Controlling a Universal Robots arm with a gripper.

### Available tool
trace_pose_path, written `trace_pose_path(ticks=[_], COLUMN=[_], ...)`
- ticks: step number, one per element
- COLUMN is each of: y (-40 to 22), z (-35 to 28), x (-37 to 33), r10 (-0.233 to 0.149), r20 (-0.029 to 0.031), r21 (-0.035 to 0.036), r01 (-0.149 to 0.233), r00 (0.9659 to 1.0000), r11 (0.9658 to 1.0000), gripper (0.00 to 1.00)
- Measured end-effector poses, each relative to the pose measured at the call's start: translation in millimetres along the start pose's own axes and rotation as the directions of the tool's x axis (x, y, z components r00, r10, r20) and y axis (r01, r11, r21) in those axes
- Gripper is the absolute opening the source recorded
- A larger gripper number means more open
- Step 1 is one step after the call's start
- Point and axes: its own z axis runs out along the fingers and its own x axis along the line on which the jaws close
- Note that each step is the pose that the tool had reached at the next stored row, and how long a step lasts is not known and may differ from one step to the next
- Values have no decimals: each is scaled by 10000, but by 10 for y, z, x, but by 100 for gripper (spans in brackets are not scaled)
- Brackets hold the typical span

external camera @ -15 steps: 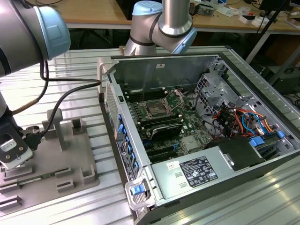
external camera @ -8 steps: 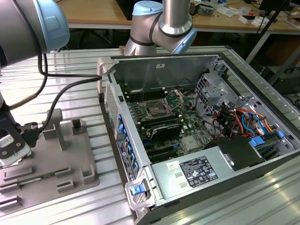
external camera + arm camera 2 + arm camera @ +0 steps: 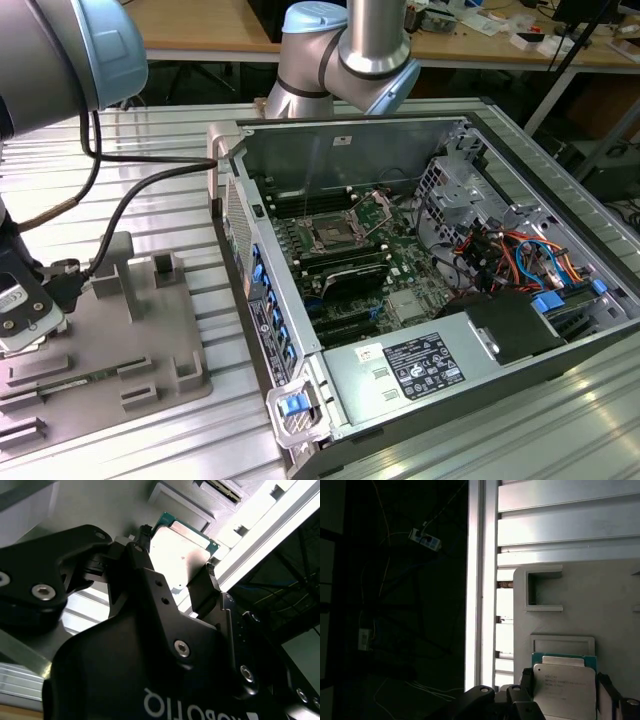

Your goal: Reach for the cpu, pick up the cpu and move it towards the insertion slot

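So the cpu [image 3: 565, 687], a small flat square chip with a silvery-white metal top and a thin green edge, is sitting right between the two black fingers [image 3: 202, 587] of the gripper [image 3: 175, 559]. In both wrist views the fingers press against opposite edges of it, so I'd call that a firm pinch on the chip. The cpu is over the grey plastic fixture tray [image 3: 150, 340], just beside a raised rectangular frame [image 3: 562, 644] moulded into that tray. I honestly can't tell if it's off the surface or resting on it.

In the exterior view the tray is at the exterior view's left, lying on the ribbed aluminium table [image 3: 150, 150]. The silver and pale-blue robot arm [image 3: 60, 50] comes down over it, with a black cable [image 3: 130, 195] looping off it.

The insertion slot [image 3: 330, 237], a square metal-framed socket with a dark centre, is well apart from the chip. It's on the green motherboard [image 3: 400, 270] inside the open grey metal computer case [image 3: 340, 150], towards the exterior view's right of the tray. Its steel bracket is hinged open.
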Motion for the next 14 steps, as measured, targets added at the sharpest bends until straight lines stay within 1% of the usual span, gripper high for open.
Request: trace_pose_path(ticks=[3, 9, 14], y=[0, 2, 2], z=[-16, -74, -76], x=[1, 2, 3], r10=[0, 0, 0], r20=[-1, 1, 0], r21=[0, -1, 0], r01=[0, 0, 0], r00=[10000, 10000, 10000], r11=[10000, 10000, 10000], gripper=[55, 55, 55])
